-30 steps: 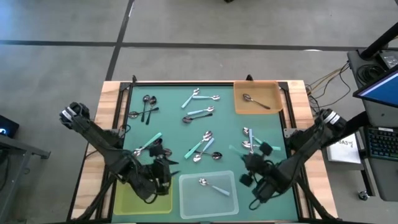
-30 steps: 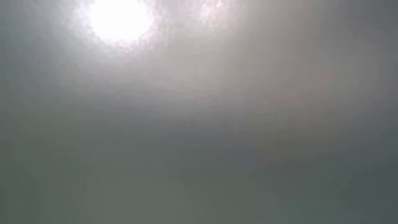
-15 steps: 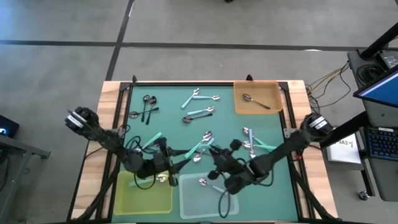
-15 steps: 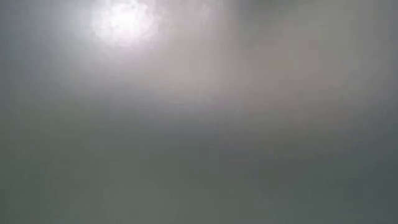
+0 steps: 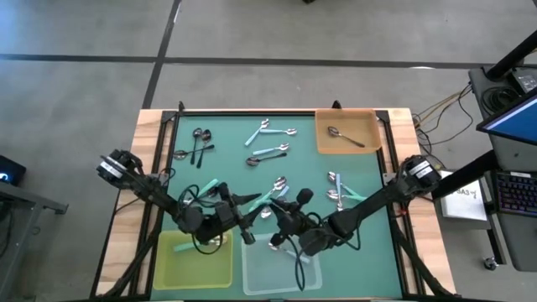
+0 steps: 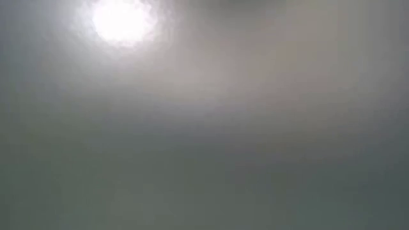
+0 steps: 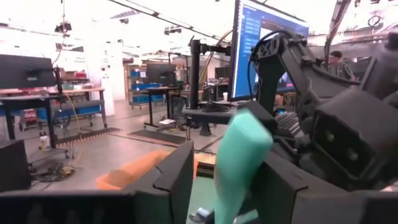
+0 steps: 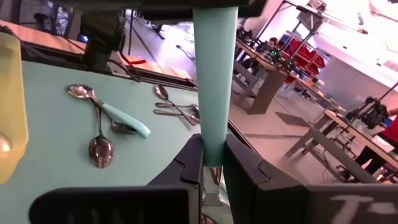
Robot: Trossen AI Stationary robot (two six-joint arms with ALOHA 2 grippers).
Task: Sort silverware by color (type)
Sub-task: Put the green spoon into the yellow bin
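Note:
A teal-handled spoon is held by my right gripper above the mat's near middle, just beyond the clear tray. In the high view the arms hide most of it. My left gripper comes from the left and my right gripper from the right, tips almost meeting. The left wrist view shows the teal handle's broad end between the left fingers. In the right wrist view the handle runs from the right fingers to the other gripper. The low view shows only haze. My left gripper is closing on the teal spoon, with the handle near its broad free end between its two fingers. The end sticks out past the fingertips. The spoon is lifted clear of the mat. My right gripper pinches the same teal handle farther along between its two fingers. The fingers lie across the handle. The handle reaches on from them to the left gripper and is off the mat.
Loose spoons lie across the green mat: black ones far left, light blue ones in the far middle, a cluster at right, teal ones in the middle. The orange tray holds one spoon; the yellow tray sits near left.
My right gripper has swung from the near right toward the table's left, to the middle of the mat. My left gripper has moved right from over the yellow tray. The two now meet on one teal spoon near the clear tray's far edge.

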